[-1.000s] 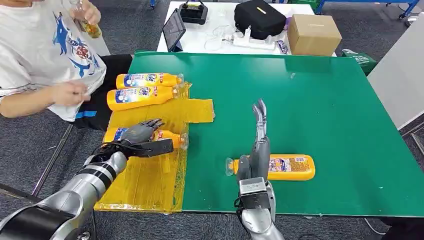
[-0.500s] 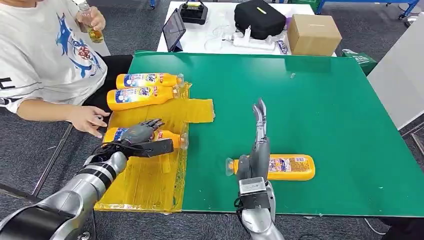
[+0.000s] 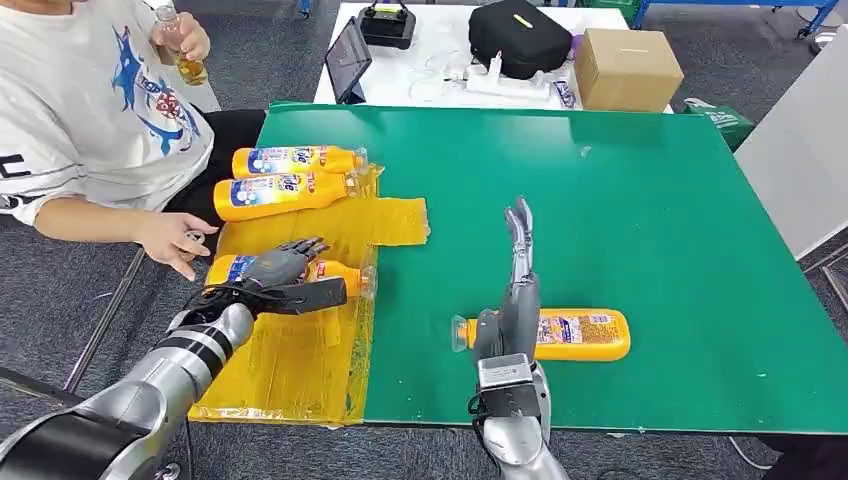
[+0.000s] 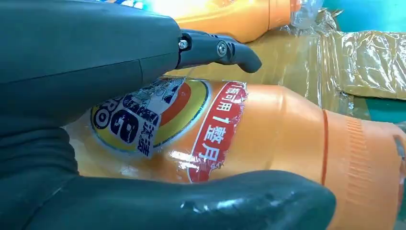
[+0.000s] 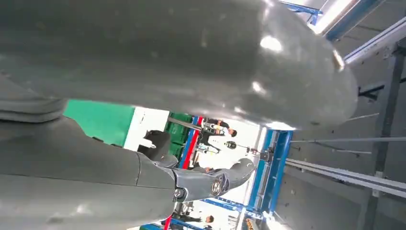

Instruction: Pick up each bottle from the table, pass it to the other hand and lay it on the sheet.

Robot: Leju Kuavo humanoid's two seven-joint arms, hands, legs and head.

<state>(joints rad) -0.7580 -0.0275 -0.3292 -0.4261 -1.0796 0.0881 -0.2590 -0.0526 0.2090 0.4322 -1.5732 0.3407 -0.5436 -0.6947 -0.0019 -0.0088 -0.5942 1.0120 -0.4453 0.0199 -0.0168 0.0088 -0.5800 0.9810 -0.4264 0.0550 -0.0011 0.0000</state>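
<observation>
The last bottle (image 3: 560, 334) is seen lying crosswise on the green desk (image 3: 640, 200) just beyond the empty, straight-fingered right hand (image 3: 518, 290), while the left hand (image 3: 285, 278) is open over a bottle (image 3: 300, 272) on the sheet (image 3: 290, 370).

Head view: high on the body, looking forward and down over the green counter (image 3: 640, 220), both arms entering from below. Left wrist view: very close behind the left hand (image 4: 95, 120), pressed up to an orange bottle (image 4: 268, 139) on the yellow sheet (image 4: 364, 67); same bottle (image 3: 335, 272) and sheet (image 3: 300, 370) shared with the head view. Right wrist view: turned, close behind the right hand (image 5: 143, 120), facing outward past a strip of counter toward the room.
</observation>
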